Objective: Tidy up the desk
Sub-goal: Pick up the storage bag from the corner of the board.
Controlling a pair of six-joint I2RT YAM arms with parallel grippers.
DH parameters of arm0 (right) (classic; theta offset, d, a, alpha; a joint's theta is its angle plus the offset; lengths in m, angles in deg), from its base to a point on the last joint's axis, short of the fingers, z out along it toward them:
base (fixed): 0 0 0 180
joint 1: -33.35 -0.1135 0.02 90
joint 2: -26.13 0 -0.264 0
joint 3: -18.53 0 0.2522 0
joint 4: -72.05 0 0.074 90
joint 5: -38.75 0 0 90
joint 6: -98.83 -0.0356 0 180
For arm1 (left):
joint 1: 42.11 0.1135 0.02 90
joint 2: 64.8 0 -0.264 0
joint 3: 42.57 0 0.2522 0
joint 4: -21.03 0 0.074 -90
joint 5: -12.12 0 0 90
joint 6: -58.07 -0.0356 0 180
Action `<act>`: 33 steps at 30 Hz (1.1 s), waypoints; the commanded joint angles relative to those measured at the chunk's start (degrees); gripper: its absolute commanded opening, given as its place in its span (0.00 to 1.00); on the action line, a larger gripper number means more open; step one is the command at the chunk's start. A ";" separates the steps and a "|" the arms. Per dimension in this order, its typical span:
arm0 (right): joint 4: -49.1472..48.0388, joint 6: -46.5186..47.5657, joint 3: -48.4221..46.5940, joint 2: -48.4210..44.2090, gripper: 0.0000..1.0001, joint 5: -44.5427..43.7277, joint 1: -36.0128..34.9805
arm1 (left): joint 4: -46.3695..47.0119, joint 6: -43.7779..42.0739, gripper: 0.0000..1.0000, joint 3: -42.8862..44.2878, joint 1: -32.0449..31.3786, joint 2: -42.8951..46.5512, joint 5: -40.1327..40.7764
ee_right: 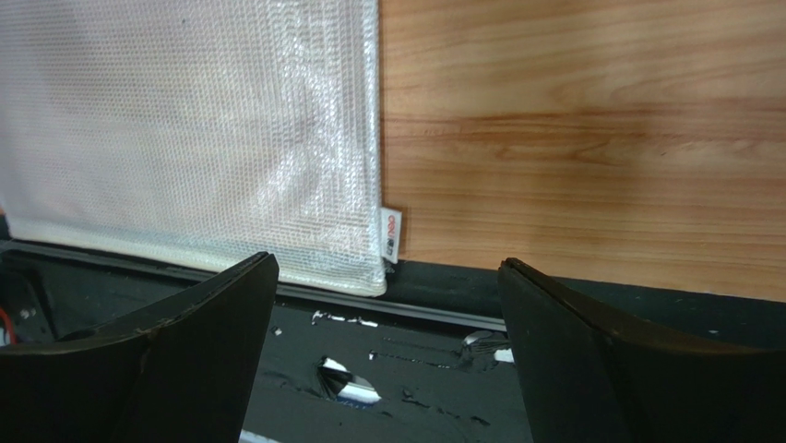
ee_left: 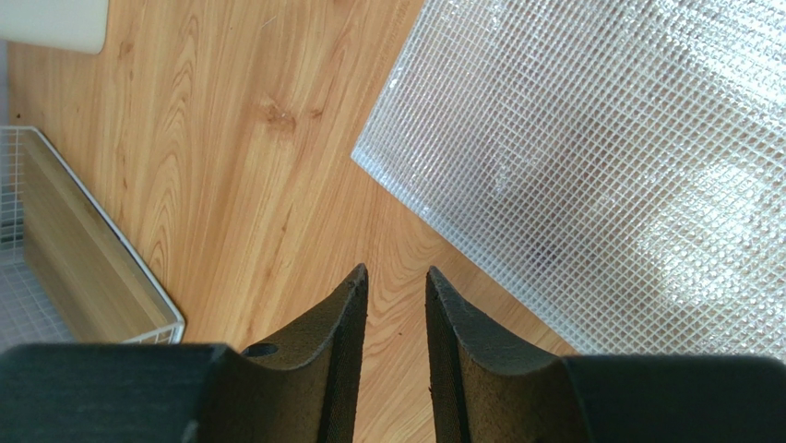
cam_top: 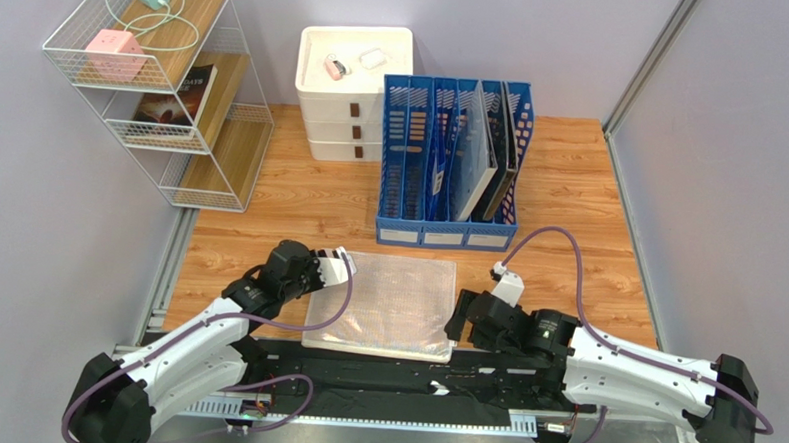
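the worktop (cam_top: pixel 299 202) of orange-brown planks runs from the arms' bases to the back wall. a clear mesh pouch (cam_top: pixel 390 301) lies flat at its near edge. a small white tab (ee_right: pixel 391 234) with a red mark sticks out by the pouch's corner, too small to read. the left pincer (ee_left: pixel 397 274) hovers narrowly parted beside another corner, grasping nothing. the right pincer (ee_right: pixel 387 262) gapes wide, released and empty.

Left arm (cam_top: pixel 198 341) wearing white shells, black joints; right arm (cam_top: pixel 642 377) matching. Purple cables (cam_top: pixel 556 231) running along both, looping off wrists. Bulky black housings capping elbows in lower corners of frame. Left claw (ee_left: pixel 397 277) showing slim, curved matte-black fingers; right claw (ee_right: pixel 387 263) showing broad black wedge fingers, scuffed edges.
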 commanded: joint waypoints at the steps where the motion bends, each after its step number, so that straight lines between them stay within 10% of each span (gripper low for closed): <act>1: -8.23 -9.74 3.70 -4.68 0.94 2.89 -3.03 | 3.42 -2.50 0.36 0.19 -2.09 -2.14 0.10; 18: -31.44 -14.75 15.83 1.54 0.90 8.17 -3.47 | 11.69 -2.32 0.33 2.47 -11.67 -22.44 10.56; 33: -56.67 -19.67 22.25 14.89 0.81 6.06 -4.44 | 8.62 0.84 0.33 3.08 -17.12 -21.05 10.74</act>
